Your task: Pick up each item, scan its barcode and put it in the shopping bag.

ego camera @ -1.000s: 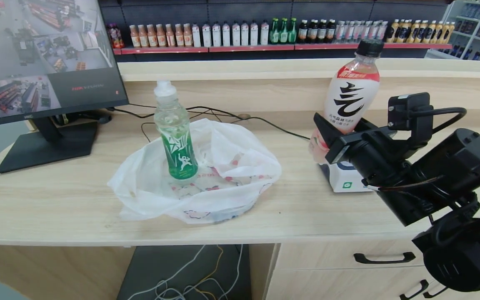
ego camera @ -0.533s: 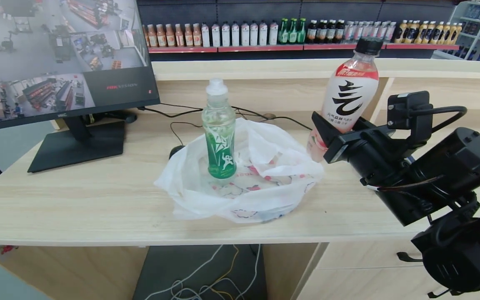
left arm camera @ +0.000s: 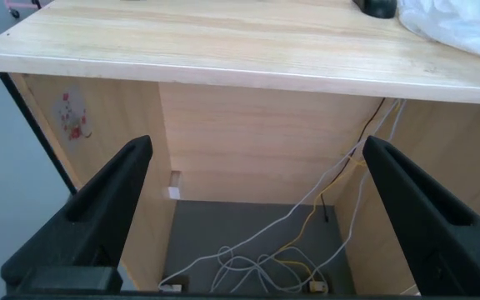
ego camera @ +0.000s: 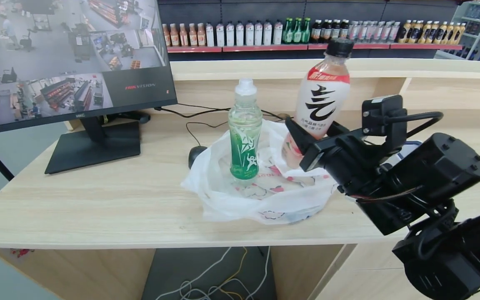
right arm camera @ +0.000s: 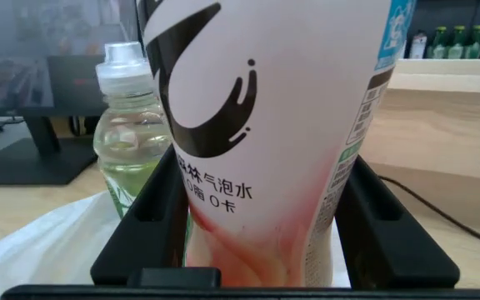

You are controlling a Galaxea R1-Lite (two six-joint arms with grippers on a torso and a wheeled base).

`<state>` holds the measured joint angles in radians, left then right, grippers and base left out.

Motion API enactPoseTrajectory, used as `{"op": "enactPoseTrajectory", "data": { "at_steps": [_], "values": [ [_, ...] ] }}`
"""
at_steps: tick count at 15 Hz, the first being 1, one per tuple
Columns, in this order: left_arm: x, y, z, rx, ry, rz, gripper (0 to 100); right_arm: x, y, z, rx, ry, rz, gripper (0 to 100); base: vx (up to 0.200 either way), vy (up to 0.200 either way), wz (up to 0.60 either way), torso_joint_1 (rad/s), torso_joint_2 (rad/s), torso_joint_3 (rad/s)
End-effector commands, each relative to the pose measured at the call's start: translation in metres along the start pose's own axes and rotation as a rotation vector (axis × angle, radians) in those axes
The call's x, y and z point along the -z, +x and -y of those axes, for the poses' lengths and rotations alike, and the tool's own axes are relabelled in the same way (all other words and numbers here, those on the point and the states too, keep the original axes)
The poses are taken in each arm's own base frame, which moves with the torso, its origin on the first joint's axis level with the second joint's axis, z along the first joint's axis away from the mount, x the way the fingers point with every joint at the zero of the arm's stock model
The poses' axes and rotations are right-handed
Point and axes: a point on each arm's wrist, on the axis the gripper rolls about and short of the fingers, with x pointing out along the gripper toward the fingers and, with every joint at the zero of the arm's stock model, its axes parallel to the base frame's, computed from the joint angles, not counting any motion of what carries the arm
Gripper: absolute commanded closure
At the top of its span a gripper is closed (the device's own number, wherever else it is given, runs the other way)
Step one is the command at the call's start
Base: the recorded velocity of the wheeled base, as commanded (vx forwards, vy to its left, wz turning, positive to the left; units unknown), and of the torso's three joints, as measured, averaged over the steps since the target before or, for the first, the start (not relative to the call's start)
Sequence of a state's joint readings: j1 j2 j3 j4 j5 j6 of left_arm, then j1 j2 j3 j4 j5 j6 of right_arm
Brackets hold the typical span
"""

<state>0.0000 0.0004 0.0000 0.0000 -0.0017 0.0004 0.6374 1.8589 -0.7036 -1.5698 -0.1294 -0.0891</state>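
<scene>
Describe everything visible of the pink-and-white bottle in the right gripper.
The pink-and-white plastic bottle has a black cap, a red band below the neck, a white label with a black brushstroke mark, and a pink lower part. Capped, nearly upright, leaning slightly, it is clamped low in the right gripper, at the right side of the white plastic shopping bag.

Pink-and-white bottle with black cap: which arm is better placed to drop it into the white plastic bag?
Right. The right gripper grips the pink-and-white bottle upright at the rim of the white plastic bag; the left gripper hangs open, low before the wooden counter.
</scene>
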Motion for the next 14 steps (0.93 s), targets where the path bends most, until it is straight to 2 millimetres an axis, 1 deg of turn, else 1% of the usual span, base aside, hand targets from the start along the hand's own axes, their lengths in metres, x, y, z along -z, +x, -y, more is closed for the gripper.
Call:
{"op": "enactPoseTrajectory", "data": {
  "at_steps": [1, 3, 5, 7, 11, 12, 14],
  "values": [
    [0.0, 0.0, 0.0, 0.0, 0.0, 0.0, 0, 0.016, 0.002, -0.007, -0.017, 0.005, -0.041, 100, 0.0, 0.0, 0.0, 0.0, 0.0, 0.0],
    [0.0, 0.0, 0.0, 0.0, 0.0, 0.0, 0, 0.026, 0.006, -0.008, -0.018, 0.005, -0.061, 100, 0.0, 0.0, 0.0, 0.0, 0.0, 0.0],
    [0.0, 0.0, 0.0, 0.0, 0.0, 0.0, 0, 0.038, 0.012, -0.003, -0.001, 0.013, -0.076, 100, 0.0, 0.0, 0.0, 0.0, 0.0, 0.0],
    [0.0, 0.0, 0.0, 0.0, -0.002, 0.0, 0, 0.048, 0.017, -0.006, -0.003, 0.021, -0.088, 100, 0.0, 0.0, 0.0, 0.0, 0.0, 0.0],
    [0.0, 0.0, 0.0, 0.0, -0.002, 0.0, 0, 0.07, 0.018, -0.007, -0.004, 0.02, -0.142, 100, 0.0, 0.0, 0.0, 0.0, 0.0, 0.0],
    [0.0, 0.0, 0.0, 0.0, -0.002, 0.0, 0, 0.074, 0.019, -0.006, -0.001, 0.02, -0.149, 100, 0.0, 0.0, 0.0, 0.0, 0.0, 0.0],
    [0.0, 0.0, 0.0, 0.0, -0.002, 0.0, 0, 0.076, 0.019, -0.004, 0.003, 0.017, -0.152, 100, 0.0, 0.0, 0.0, 0.0, 0.0, 0.0]
  ]
}}
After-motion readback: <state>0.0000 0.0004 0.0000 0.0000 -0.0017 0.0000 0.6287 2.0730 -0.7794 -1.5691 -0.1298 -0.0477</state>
